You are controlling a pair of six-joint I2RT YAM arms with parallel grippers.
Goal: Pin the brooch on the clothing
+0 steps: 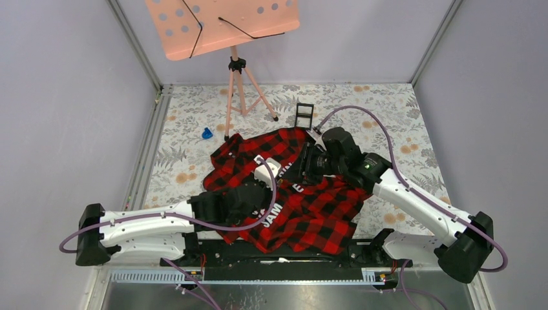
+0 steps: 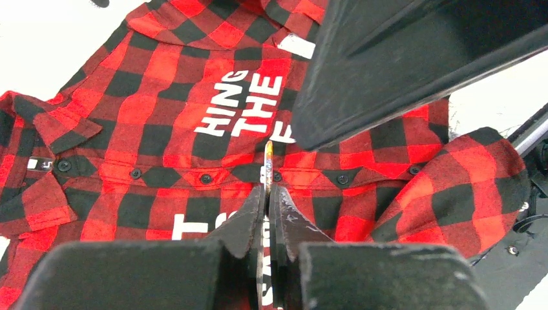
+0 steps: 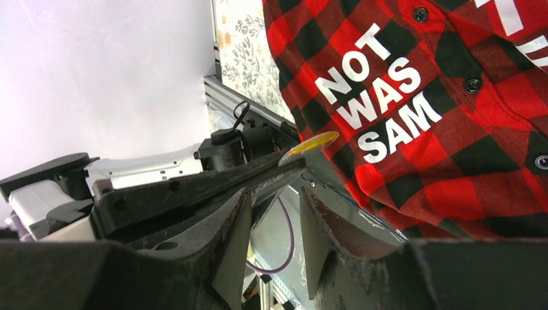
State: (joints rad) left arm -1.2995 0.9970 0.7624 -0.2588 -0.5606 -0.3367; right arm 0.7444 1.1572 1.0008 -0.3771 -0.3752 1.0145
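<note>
left gripper [image 2: 267,197]: clamped on brooch [image 2: 268,158], edge-on, over shirt [image 2: 161,97] button strip
right gripper [image 3: 274,194]: jaws apart, empty, near brooch

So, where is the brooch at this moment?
In the left wrist view the brooch stands edge-on, pinched between the tips of the left gripper. It is over the button row of the red-and-black shirt, just below the white letters.
</note>
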